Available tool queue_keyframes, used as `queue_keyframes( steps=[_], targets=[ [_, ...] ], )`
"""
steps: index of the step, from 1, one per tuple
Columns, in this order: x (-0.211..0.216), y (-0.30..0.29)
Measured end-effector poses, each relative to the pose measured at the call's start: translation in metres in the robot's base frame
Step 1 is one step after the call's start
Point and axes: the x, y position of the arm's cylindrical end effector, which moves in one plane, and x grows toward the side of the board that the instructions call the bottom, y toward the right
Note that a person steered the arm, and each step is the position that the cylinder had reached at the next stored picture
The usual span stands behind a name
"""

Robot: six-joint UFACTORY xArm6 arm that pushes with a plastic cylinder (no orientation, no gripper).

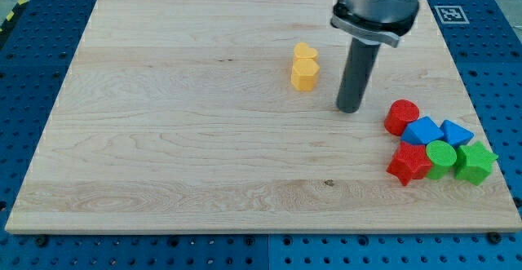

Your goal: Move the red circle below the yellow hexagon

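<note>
The red circle [401, 116] is a round red block at the view's right, at the top of a cluster of blocks. The yellow hexagon [304, 74] stands near the board's upper middle, touching a yellow heart [305, 53] just above it. My tip [350, 108] rests on the board between them, to the right of and slightly below the yellow hexagon, and to the left of the red circle with a small gap.
Below the red circle lie a blue block [422, 131], a blue triangle [456, 132], a red star [409, 163], a green circle [441, 157] and a green star [475, 162], close to the wooden board's [163, 139] right edge.
</note>
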Motion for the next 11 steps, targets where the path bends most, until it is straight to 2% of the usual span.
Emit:
queue_keyframes(
  steps=[3,4,5,7,9,11],
  targets=[
    [-0.013,0.077],
    [-0.011,0.11],
    [0.003,0.113],
    [0.016,0.095],
    [0.021,0.048],
    [0.048,-0.005]
  ],
)
